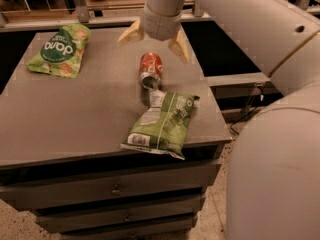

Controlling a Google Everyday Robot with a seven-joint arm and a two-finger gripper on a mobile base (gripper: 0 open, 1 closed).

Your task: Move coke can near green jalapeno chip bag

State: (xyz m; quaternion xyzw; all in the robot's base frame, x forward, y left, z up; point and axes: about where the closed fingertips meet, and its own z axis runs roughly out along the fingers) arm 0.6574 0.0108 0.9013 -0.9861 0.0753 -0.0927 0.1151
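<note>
Robot arm (235, 19), pale and bulky, reaches in from the right over a grey-brown cabinet top (75, 109). Its gripper (153, 47) hangs just above the back of the surface. The two tan fingers (129, 34) are spread wide apart and hold nothing.

Directly below the gripper, the coke can (150, 69) lies on its side, not upright. It is red-orange, and its silver end points toward the front of the cabinet. That end sits at the dark top edge of the green jalapeno chip bag (162, 125), touching it or very nearly so. The light-green bag lies flat and stretches from the can toward the front edge. A second green bag with a dark round logo (60, 49) lies well apart, at the back left corner.

The task looks essentially finished, since the can rests right beside the correct bag and the gripper is clear of it. What seems left is only to draw the arm away without knocking the can, which could roll.

The can's lettering is too faint to read. The wrist hides the surface behind the can. The arm's large body blocks the lower right of the view. Drawer fronts (116, 190) show below, cut off at the bottom.
</note>
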